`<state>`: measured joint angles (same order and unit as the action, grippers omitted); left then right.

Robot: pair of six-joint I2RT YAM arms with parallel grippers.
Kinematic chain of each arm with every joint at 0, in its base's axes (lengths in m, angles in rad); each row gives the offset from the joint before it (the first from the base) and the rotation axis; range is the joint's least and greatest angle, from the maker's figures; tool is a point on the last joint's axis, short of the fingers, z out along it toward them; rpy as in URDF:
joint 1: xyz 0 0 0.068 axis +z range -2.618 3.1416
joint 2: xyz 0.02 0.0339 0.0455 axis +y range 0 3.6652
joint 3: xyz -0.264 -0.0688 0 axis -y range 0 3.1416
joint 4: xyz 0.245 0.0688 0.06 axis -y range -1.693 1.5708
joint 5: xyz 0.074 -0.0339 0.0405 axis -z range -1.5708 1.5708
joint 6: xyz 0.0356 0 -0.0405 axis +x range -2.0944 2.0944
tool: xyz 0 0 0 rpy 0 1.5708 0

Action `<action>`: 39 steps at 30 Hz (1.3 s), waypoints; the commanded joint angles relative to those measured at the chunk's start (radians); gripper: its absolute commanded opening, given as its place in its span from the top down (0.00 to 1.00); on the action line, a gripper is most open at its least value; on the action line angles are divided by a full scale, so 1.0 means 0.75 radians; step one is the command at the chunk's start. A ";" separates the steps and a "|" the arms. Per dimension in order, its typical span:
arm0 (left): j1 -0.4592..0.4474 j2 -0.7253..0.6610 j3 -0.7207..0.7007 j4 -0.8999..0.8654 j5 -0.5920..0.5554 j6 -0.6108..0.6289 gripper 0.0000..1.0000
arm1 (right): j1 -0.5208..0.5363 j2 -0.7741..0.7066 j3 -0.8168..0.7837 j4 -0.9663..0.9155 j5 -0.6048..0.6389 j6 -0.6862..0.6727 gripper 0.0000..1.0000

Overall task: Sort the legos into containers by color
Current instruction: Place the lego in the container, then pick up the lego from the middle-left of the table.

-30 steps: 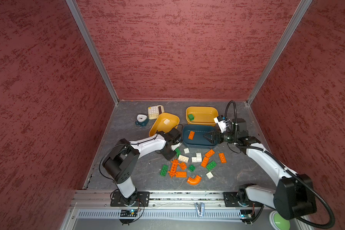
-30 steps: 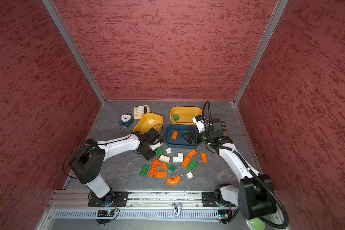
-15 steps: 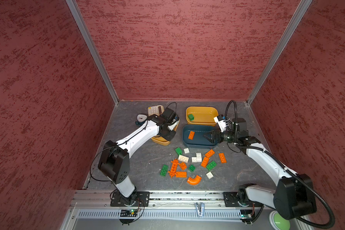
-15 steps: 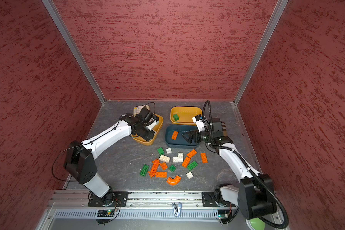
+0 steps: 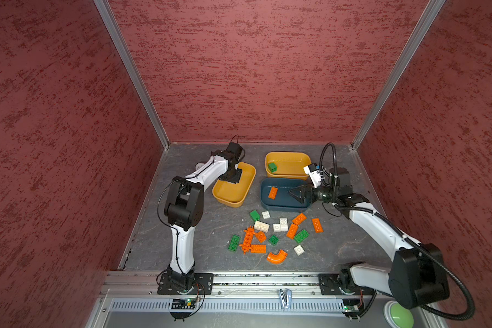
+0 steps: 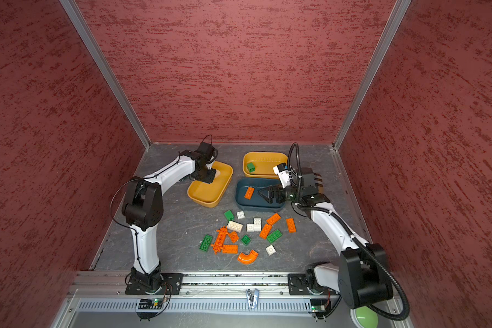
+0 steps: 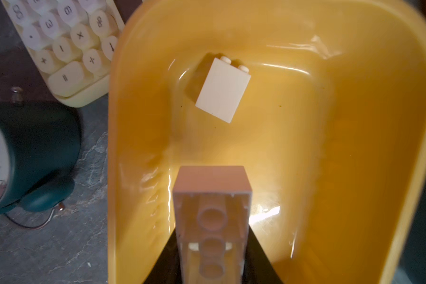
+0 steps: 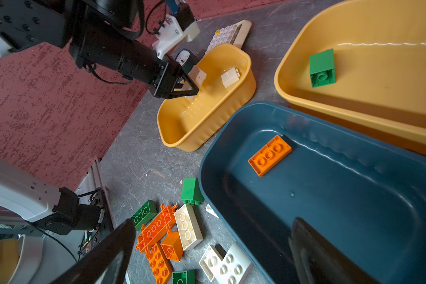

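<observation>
Left gripper [image 5: 233, 178] reached yellow tray [image 5: 230, 202], grasping white brick [image 7: 212, 196], right gripper [image 5: 292, 194] released, teal tray [image 5: 281, 209] holds orange brick [image 5: 272, 192]

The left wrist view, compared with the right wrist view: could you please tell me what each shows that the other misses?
Only the left wrist view shows the hollow underside of the held white brick in the left gripper. Only the right wrist view shows the teal tray with an orange brick, the second yellow tray with a green brick, and loose bricks on the table. Both show the first yellow tray, the lying white brick inside it, and the calculator.
</observation>
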<state>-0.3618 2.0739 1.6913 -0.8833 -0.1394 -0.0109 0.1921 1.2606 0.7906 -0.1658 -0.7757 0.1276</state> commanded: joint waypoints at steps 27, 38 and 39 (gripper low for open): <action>-0.302 -0.543 -0.544 -0.157 0.072 -0.428 0.38 | 0.011 0.035 0.026 0.053 -0.030 -0.014 0.01; -0.599 -0.909 -0.982 -0.226 0.163 -0.847 0.37 | 0.052 0.025 -0.017 0.059 -0.040 -0.009 0.01; -0.627 -0.943 -1.019 -0.222 0.176 -0.884 0.37 | 0.055 0.026 -0.016 0.060 -0.038 -0.010 0.01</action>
<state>-0.7940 1.4250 0.9741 -1.0309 -0.0414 -0.5461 0.2222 1.2797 0.7895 -0.1463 -0.7834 0.1280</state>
